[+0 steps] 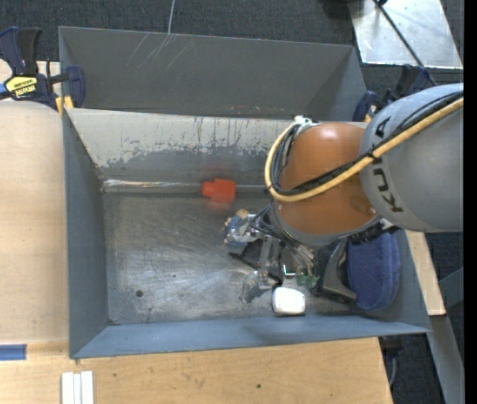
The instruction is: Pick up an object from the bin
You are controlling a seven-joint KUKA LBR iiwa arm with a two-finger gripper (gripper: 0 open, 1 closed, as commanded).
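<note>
My gripper [263, 263] hangs low over the bin floor, right of centre and toward the front wall. A small blue and white object [238, 230] lies right beside it on its left, touching or nearly touching it. Just in front of it to the right, a white rounded object [288, 301] rests against the front wall. An orange-red block [219, 191] sits apart at the foot of the back wall.
A dark blue soft object [374, 269] fills the bin's right front corner, with a black piece [336, 281] leaning next to it. The arm's orange dome with looped cables covers the right middle of the bin. Bare floor spreads across the left half.
</note>
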